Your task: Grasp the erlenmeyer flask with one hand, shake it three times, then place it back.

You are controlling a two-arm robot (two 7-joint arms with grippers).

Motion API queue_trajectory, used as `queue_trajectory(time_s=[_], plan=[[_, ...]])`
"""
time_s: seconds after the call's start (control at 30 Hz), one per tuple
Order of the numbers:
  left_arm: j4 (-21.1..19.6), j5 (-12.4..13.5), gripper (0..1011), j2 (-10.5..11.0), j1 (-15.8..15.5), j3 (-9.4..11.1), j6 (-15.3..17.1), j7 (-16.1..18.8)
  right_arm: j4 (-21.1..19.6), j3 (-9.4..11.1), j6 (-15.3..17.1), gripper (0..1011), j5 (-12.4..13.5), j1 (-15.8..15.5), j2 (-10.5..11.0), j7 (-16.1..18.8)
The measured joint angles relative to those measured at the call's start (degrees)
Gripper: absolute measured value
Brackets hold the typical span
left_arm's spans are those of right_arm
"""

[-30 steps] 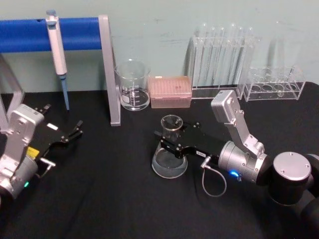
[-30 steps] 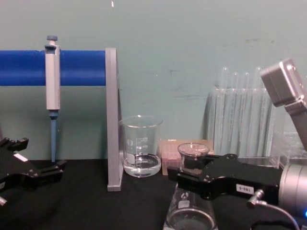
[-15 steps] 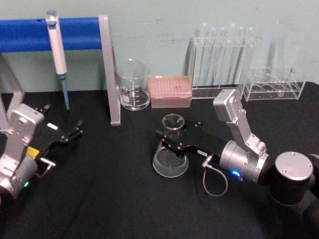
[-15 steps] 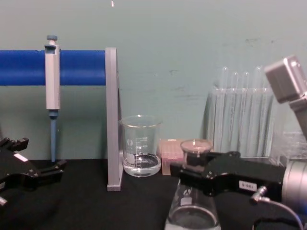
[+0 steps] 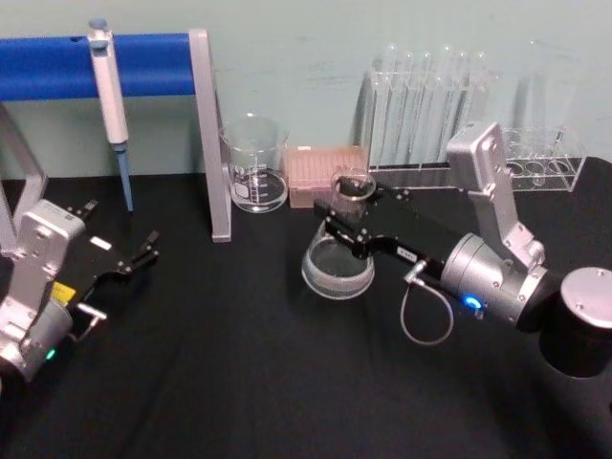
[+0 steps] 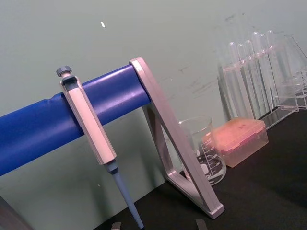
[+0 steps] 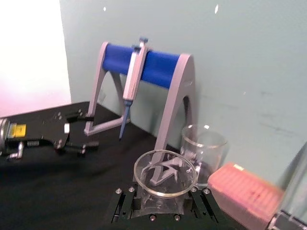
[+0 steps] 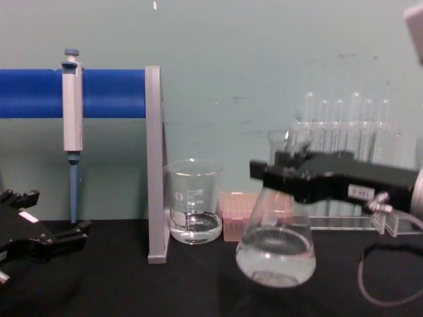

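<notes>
black table (image 5: 239, 382) | right gripper (image 5: 346, 226) clamped on erlenmeyer flask (image 5: 337, 273) | chest view: flask aloft | left gripper (image 5: 140, 254) fingers apart

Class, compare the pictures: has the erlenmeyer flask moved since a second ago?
Yes. Held by the right pincer, the erlenmeyer flask has risen: its rim now stands above the beaker's rim.

Soft, even light fills the scene — the black bench (image 5: 239, 382) swallows shadows. In the right wrist view, one bright patch (image 7: 29, 48) beyond it blows out white.
</notes>
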Motion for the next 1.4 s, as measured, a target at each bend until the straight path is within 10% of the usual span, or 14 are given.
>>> queue_trajectory(time_s=[0.43, 1.4], plan=[[0.00, 0.00, 1001, 0.00, 0.00, 0.00, 0.00, 0.00, -6.08, 2.53, 2.98, 456, 0.69, -1.20, 0.61, -3.85], [0.00, 0.00, 1001, 0.00, 0.00, 0.00, 0.00, 0.00, -5.91, 3.27, 2.87, 456, -0.19, -2.29, 0.06, -4.71]])
